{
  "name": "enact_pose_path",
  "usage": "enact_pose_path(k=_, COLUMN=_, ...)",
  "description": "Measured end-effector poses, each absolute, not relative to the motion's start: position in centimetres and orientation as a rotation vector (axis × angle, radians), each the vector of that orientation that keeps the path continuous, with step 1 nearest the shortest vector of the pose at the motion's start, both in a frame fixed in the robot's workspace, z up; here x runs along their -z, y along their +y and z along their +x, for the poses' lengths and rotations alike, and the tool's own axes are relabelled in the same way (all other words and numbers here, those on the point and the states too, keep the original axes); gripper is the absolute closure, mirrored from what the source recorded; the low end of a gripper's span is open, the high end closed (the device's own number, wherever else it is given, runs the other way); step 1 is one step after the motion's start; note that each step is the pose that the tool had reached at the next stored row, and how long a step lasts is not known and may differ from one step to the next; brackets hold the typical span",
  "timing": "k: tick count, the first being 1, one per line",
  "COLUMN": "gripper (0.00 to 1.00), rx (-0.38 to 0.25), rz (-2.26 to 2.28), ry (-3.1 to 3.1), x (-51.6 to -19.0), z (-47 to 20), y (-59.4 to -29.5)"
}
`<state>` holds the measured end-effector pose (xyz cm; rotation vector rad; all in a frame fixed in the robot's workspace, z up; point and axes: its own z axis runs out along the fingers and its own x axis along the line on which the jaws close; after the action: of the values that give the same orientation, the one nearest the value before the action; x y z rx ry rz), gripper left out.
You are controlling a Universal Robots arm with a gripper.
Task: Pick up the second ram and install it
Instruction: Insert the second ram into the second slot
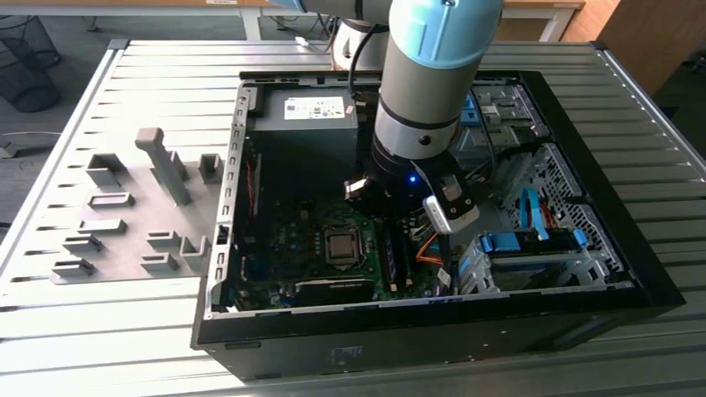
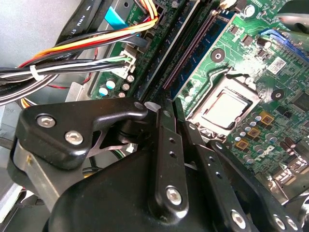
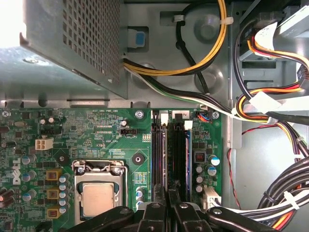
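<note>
The second ram [image 3: 167,159] stands edge-on in a slot on the green motherboard [image 3: 111,135], beside the processor socket [image 3: 96,195]. In the second wrist view the stick [image 2: 176,43] runs straight in between my black fingers [image 2: 166,145]. My gripper [image 3: 167,205] is shut on the near end of the stick, low inside the open computer case. In the exterior view the gripper [image 1: 399,225] sits under the arm's wrist, above the slots [image 1: 394,260] to the exterior view's right of the socket [image 1: 342,246].
Bundles of coloured cables [image 3: 270,111] hang close beside the slots. The perforated power supply [image 1: 303,116] fills the case's far end. Blue drive latches [image 1: 518,241] sit at the exterior view's right. Grey fixture blocks [image 1: 132,223] stand on the slatted table at its left.
</note>
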<state>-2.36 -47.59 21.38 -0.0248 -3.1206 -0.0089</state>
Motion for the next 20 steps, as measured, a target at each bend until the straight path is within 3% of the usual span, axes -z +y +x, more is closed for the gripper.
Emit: enact_pose_path(k=20, gripper=0.86, rx=0.009, rz=-0.024, ry=-3.121, x=-20.81, z=-2.32, y=-47.60)
